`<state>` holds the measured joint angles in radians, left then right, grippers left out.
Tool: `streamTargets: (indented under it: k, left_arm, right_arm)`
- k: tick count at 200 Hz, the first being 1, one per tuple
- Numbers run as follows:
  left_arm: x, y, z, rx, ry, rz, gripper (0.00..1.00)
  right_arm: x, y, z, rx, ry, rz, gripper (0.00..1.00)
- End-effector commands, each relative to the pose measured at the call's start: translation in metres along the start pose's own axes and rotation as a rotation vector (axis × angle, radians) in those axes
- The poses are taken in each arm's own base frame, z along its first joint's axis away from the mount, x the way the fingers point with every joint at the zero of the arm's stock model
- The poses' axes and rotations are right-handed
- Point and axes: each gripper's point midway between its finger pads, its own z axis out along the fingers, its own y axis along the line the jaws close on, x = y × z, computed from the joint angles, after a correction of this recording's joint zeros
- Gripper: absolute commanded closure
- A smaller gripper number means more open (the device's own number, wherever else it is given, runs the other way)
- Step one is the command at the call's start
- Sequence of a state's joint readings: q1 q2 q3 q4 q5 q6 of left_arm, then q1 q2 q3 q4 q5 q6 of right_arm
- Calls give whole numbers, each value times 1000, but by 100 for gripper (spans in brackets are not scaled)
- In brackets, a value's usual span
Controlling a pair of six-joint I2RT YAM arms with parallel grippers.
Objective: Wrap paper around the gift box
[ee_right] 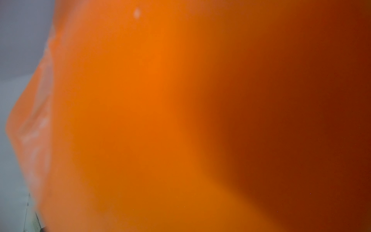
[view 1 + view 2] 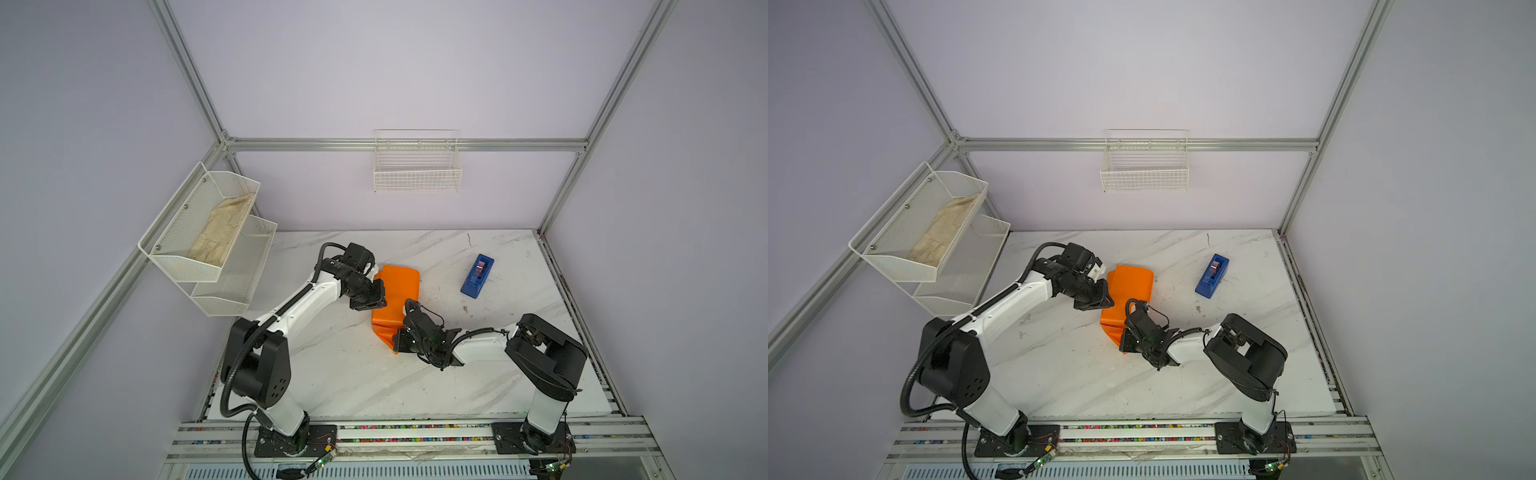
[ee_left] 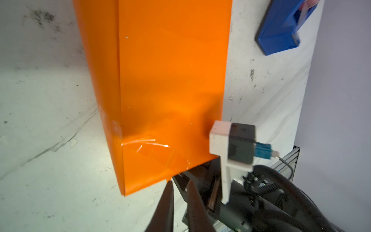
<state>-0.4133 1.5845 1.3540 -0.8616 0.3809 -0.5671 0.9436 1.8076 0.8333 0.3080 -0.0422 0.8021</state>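
- Marble-patterned white table (image 2: 374, 382) forms the work surface, enclosed by pale lilac walls (image 2: 374, 62) and aluminium framing (image 2: 407, 144).
- Orange paper (image 2: 397, 286) lies near the middle of the table, folded into a long, box-like parcel running from near to far. Seen from the left wrist, the paper (image 3: 170, 80) has one sharp crease along a long edge and fine wrinkles at the near end. Layered flaps show at that end in both top views.
- No view shows the gift box itself — only orange surfaces are visible.
- At the parcel's left edge in both top views stands the left gripper (image 3: 180, 181). Its jaws are slightly apart with nothing between them. The fingertips are in the air, clear of the paper.
- At the parcel's near end, against the flaps, sits the right gripper (image 2: 395, 340). Its jaws are closed; whether paper is pinched between them cannot be told. Blurred orange paper (image 1: 140, 100) fills the right wrist view.
- Blue tape dispenser (image 2: 477, 276) rests on the table to the right of the parcel — well apart from it.
- White mesh rack (image 2: 183, 216) on the left wall holds a beige cloth (image 2: 222, 228) in its upper tier. A white wire basket (image 2: 417, 174) hangs on the back wall.
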Motion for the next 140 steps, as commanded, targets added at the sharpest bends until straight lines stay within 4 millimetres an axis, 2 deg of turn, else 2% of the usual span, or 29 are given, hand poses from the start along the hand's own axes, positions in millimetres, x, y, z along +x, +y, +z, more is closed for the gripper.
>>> streamTargets:
  k: [1, 19, 66, 93, 122, 140]
  left_arm:
    - [20, 8, -22, 10, -52, -83, 83]
    - [46, 15, -19, 62, -62, -145, 84]
    - [117, 41, 38, 201, 53, -342, 86]
    - [131, 50, 67, 271, 65, -429, 85]
    - [133, 56, 85, 293, 62, -468, 84]
    - [129, 57, 93, 325, 40, -497, 78]
  right_arm:
    - [0, -2, -2, 22, 1, 7, 100]
    - [-2, -1, -2, 21, -12, 18, 100]
    - [-14, 4, -4, 26, -52, 28, 100]
    - [-16, 8, -2, 22, -51, 29, 100]
    - [-15, 9, -1, 19, -48, 27, 100]
    - [-16, 9, -1, 22, -49, 27, 100]
